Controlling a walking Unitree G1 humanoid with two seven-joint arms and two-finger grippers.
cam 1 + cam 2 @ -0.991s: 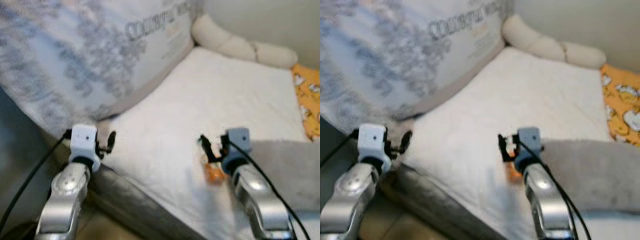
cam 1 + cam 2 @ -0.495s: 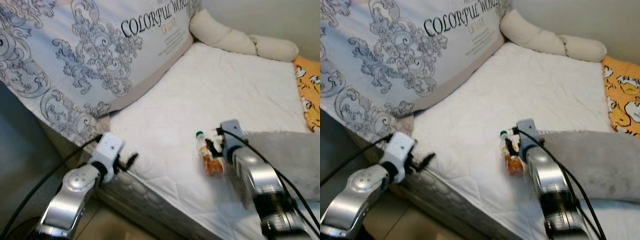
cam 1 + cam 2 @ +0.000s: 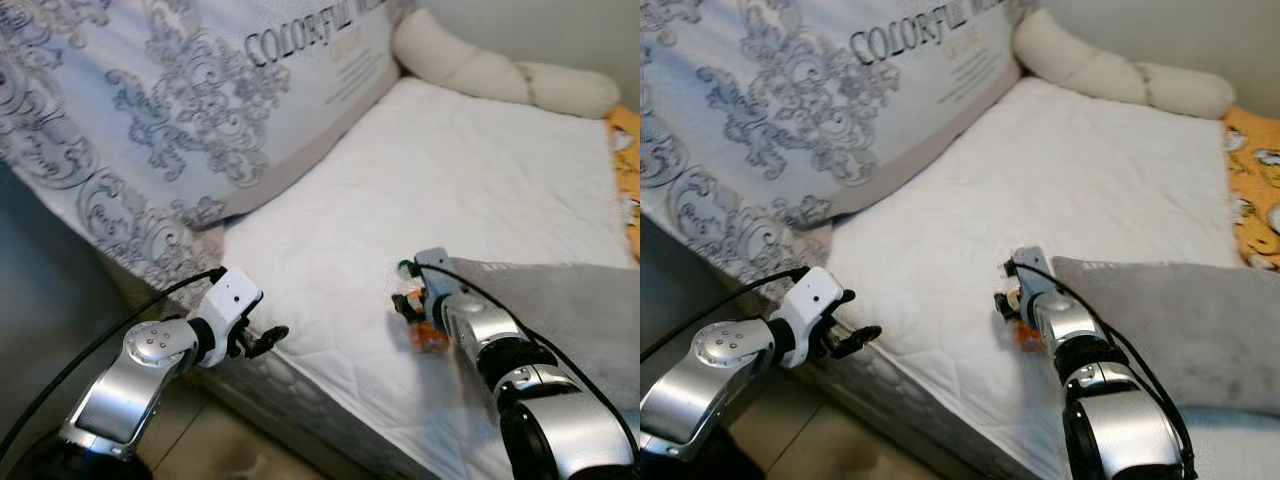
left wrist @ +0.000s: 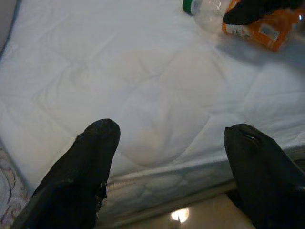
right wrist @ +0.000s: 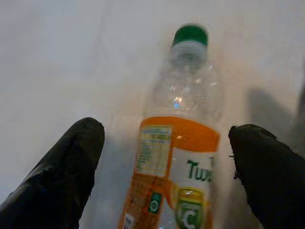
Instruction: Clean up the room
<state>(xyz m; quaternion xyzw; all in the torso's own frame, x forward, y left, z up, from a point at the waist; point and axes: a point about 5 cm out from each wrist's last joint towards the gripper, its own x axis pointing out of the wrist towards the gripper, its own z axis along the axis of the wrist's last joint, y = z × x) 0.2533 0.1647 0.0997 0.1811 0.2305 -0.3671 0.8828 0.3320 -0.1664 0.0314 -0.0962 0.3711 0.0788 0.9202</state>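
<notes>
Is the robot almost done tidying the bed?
Not yet. Nothing looks put away so far. The bottle lies on the white mattress, and the right gripper is open with a finger on each side of it, not yet squeezing. The left gripper is open at the mattress edge. Grabbing and carrying remain.

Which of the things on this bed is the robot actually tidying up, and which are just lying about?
Part of the job:
- plastic bottle with orange label and green cap, lying on the mattress
- right gripper, open around it

Just lying about:
- patterned pillow
- grey cushion
- cream bolster
- left gripper, open at the bed edge
</notes>
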